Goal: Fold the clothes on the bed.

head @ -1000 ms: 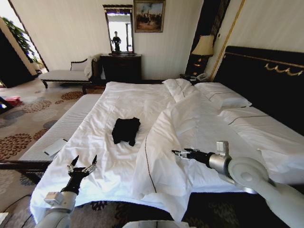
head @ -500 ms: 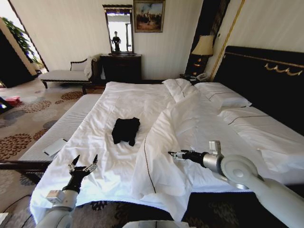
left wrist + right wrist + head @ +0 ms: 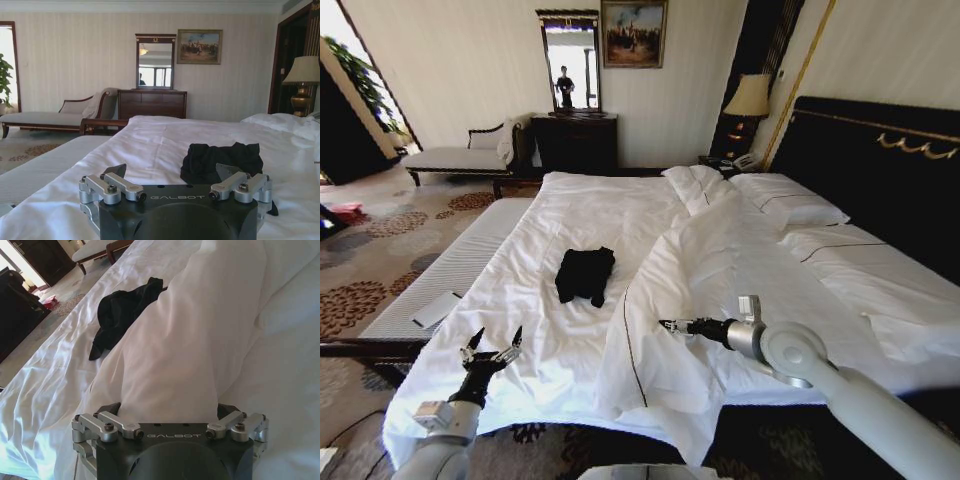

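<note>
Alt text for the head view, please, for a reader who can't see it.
A crumpled black soft-fabric T-shirt lies on a large white-sheeted bed. The open left gripper hovers at the bed's near edge; the right gripper reaches over the bunched white duvet.

daylight from left doorway | white duvet (image 3: 720,260) glares | edges bowed

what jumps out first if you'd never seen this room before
A crumpled black T-shirt lies alone mid-bed on the white sheet, beside a bunched ridge of duvet. The right hand reaches over that duvet, and the left hand, open, hovers at the bed's foot.
</note>
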